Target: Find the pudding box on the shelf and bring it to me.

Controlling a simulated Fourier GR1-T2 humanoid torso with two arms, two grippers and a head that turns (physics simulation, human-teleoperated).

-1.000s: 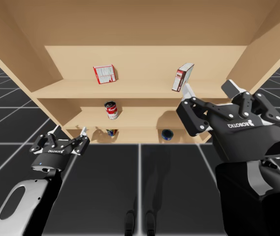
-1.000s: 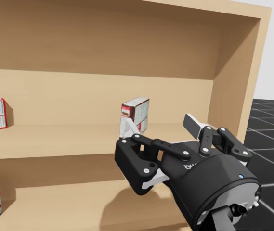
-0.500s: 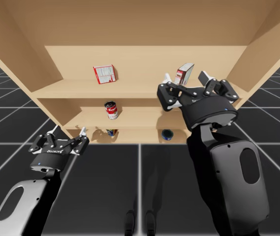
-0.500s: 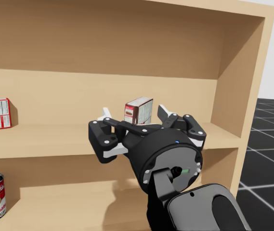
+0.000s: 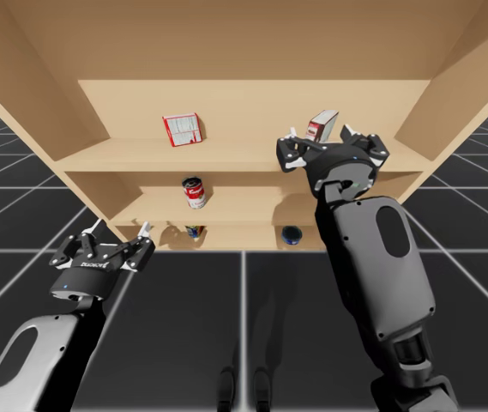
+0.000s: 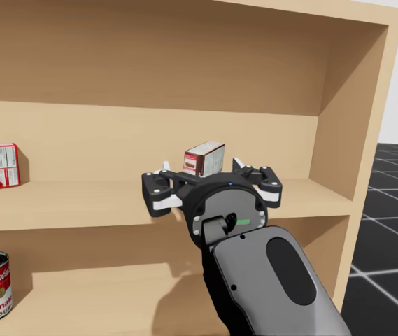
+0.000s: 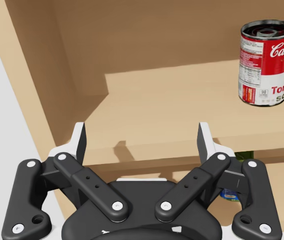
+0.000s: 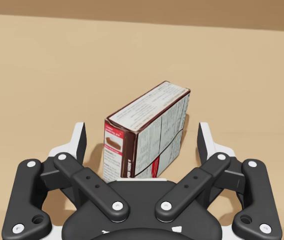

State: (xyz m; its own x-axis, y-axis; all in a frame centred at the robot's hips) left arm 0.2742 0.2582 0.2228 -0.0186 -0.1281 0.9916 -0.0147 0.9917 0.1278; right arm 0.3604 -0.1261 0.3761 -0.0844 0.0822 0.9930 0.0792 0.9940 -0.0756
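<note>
Wooden shelf [image 5: 123, 156] ahead; pudding box [image 8: 149, 125] just beyond right claw [image 8: 142, 136], fingers spread wide (not touching it); left claw [image 7: 142, 137] wide too, soup can [image 7: 265, 62] beyond.

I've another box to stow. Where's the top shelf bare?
Bare between the red-and-white box and the pudding box, and from the pudding box to the right wall. Crowded at the pudding box, where my right gripper hangs open.

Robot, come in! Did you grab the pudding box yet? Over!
Right end effector open at top shelf. Pudding box between its jaws, untouched. Left end effector open, down low. Nothing in the way.
</note>
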